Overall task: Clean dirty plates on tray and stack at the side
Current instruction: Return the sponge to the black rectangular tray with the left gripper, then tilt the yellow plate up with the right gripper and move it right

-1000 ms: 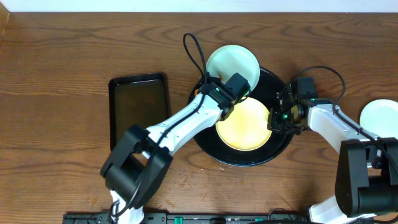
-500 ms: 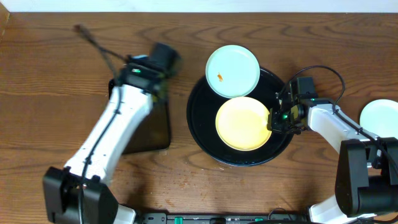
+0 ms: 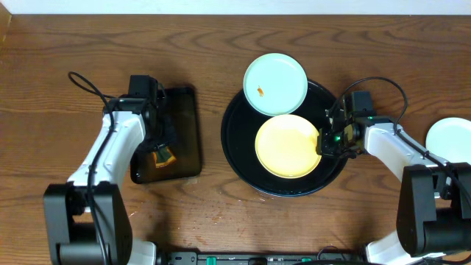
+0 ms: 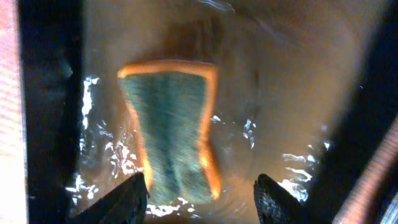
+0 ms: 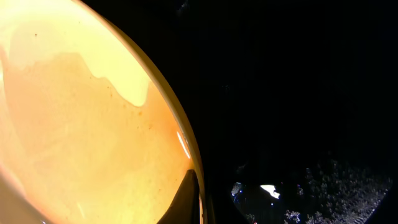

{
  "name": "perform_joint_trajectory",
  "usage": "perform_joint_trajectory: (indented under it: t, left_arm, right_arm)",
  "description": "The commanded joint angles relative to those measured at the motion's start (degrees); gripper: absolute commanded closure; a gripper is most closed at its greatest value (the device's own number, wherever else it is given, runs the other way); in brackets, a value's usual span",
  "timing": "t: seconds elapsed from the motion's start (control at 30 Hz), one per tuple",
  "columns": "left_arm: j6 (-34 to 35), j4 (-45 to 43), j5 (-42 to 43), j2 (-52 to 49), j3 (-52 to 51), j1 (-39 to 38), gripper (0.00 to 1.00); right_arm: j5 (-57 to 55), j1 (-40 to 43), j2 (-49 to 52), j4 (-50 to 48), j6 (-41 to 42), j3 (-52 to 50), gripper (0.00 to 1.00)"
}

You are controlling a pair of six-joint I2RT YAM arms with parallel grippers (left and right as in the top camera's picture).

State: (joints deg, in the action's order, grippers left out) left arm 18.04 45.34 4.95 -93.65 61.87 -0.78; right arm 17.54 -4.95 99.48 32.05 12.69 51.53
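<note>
A pale yellow plate (image 3: pixel 287 146) lies in the round black tray (image 3: pixel 237 151). My right gripper (image 3: pixel 323 144) is shut on its right rim. In the right wrist view one dark finger (image 5: pixel 189 198) lies on the inner side of the yellow plate (image 5: pixel 81 112), and the other finger is hidden below it. A pale blue plate (image 3: pixel 275 83) with an orange smear rests on the tray's far rim. My left gripper (image 3: pixel 160 144) stands open over the small rectangular tray (image 3: pixel 184 118). An orange-edged green sponge (image 4: pixel 171 127) lies loose there, its near end between the fingertips (image 4: pixel 132 198).
A white plate (image 3: pixel 449 137) sits on the wooden table at the far right edge, beside the right arm. The rectangular tray's floor (image 4: pixel 280 93) is wet and glistening. Both arms' cables loop above the table.
My left arm has swung from the yellow plate over to the rectangular tray, opened and let the sponge go there. The right gripper and both plates have stayed put.
</note>
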Motion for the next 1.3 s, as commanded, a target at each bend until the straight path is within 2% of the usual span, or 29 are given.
perform_joint_trajectory:
  t: [0.0,0.07,0.1,0.13,0.17,0.33,0.43,0.6,0.73,0.83,1.0,1.27]
  left_arm:
    - [-1.51,-0.07,8.28,5.46,2.27,-1.16,0.41]
    - [-1.51,-0.37,8.98,7.30,2.27,-2.58,0.41]
    - [-1.53,-0.55,8.98,7.93,2.27,-3.39,0.41]
    - [-1.53,-0.74,8.98,8.41,2.27,-4.20,0.41]
    - [-1.51,-1.05,8.98,8.70,2.27,-5.42,0.41]
    - [-1.57,-1.07,8.96,8.68,2.14,-9.81,0.40]
    - [-1.77,-1.16,8.59,8.68,2.14,-11.85,0.39]
    - [-1.73,-1.33,7.50,8.66,2.14,-12.66,0.27]
    - [-1.73,-1.31,7.50,8.68,2.14,-12.66,0.25]
    - [-1.75,-1.31,7.50,8.68,2.14,-12.66,0.18]
    - [-1.73,-1.31,7.48,8.68,2.14,-12.66,0.15]
    - [-1.73,-1.31,7.50,8.68,2.14,-12.66,0.14]
  right_arm:
    - [-7.17,0.35,3.72,0.00,-1.64,-3.02,0.92]
    - [-6.73,0.35,3.72,-0.87,-1.68,-3.02,0.83]
    - [-6.73,0.35,3.72,-1.38,-1.73,-3.02,0.85]
    - [-6.49,0.35,3.72,-1.90,-2.19,-3.02,0.96]
    - [-5.81,0.35,3.72,-2.16,-2.40,-3.02,0.99]
    - [-4.37,0.35,2.69,-0.98,-3.96,-2.67,0.99]
    - [-10.58,0.35,-0.42,3.63,-2.84,-0.87,0.99]
    - [-18.49,-1.01,-10.03,10.03,-2.91,1.84,0.99]
    - [-21.35,-3.91,-17.62,10.05,-2.86,1.95,0.99]
    - [-29.22,-7.69,-22.34,10.16,-0.59,1.95,0.99]
    - [-42.51,-14.67,-26.16,9.53,2.08,1.95,0.99]
    - [-50.56,-23.34,-27.10,8.28,2.08,1.95,0.99]
